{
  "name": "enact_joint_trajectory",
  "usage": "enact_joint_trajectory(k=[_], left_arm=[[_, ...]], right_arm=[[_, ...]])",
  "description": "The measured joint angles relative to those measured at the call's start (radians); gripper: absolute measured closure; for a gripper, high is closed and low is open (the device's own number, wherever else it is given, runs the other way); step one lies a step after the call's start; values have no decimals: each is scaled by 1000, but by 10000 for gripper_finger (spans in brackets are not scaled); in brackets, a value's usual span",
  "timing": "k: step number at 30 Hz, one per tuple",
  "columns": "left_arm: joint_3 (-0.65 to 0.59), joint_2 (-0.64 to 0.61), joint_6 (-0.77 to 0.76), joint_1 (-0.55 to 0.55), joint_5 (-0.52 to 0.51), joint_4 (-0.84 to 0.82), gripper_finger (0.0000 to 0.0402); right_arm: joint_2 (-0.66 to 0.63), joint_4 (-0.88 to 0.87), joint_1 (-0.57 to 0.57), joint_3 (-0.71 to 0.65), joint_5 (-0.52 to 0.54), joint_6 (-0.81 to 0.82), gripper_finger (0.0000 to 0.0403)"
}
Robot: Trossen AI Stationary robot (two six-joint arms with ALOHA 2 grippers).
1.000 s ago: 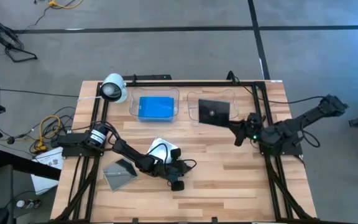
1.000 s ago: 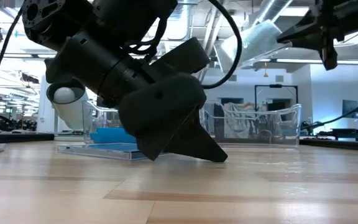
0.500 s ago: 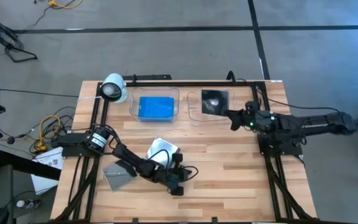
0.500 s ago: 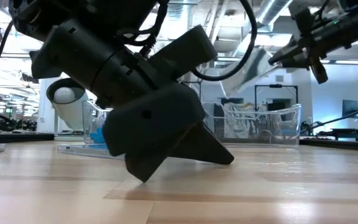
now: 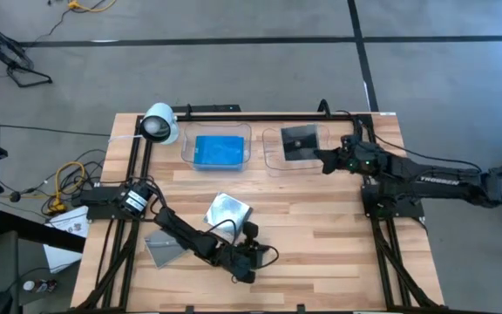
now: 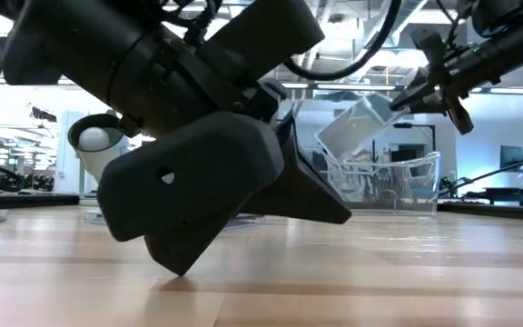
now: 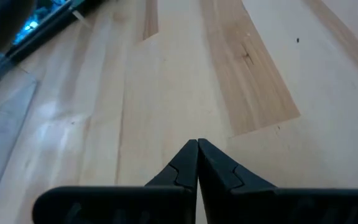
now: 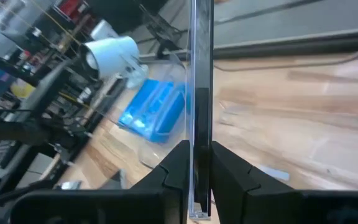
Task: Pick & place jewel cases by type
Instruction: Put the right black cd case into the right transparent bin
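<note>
My right gripper (image 5: 322, 160) is shut on a clear jewel case with a dark inside (image 5: 300, 141), which hangs above the clear right tray (image 5: 273, 159). The left tray (image 5: 186, 150) holds blue jewel cases (image 5: 220, 150). A silvery case (image 5: 227, 209) lies flat on the table's middle. A grey case (image 5: 166, 245) lies flat near the left edge. My left gripper (image 5: 270, 254) is shut and empty, low over bare wood to the near right of the silvery case. My right gripper pinches the clear case between its two fingers, one on each flat face, at the case's edge (image 8: 199, 163) nearest the table's right side. The fingers come from the right, slanting a little down. The case (image 6: 357, 127) is lifted clear and tilted over the tray.
A white cylindrical camera (image 5: 159, 124) stands at the far left corner. A black frame runs along the table's far edge and sides (image 5: 268, 116). Bare wood lies between the two arms and along the near edge (image 5: 321, 262).
My right gripper has swung toward the far edge with the clear case, bringing it over the right tray and tipping it. My left gripper has drawn toward the near edge, away from the silvery case, which now shows whole, and has rolled about its own line.
</note>
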Motion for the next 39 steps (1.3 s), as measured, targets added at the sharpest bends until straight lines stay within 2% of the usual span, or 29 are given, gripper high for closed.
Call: enact_joint_trajectory(k=[20, 26, 33, 39], left_arm=[[1, -2, -1, -1, -32, -7, 401], [1, -2, -1, -1, -33, -7, 401], [2, -4, 0, 0, -34, -19, 401], [2, -4, 0, 0, -34, -23, 401]], right_arm=[[194, 84, -108, 0, -96, 27, 367], [255, 87, -123, 0, -131, 60, 357], [305, 154, -123, 3, -147, 63, 365], [362, 85, -123, 69, -151, 63, 359]])
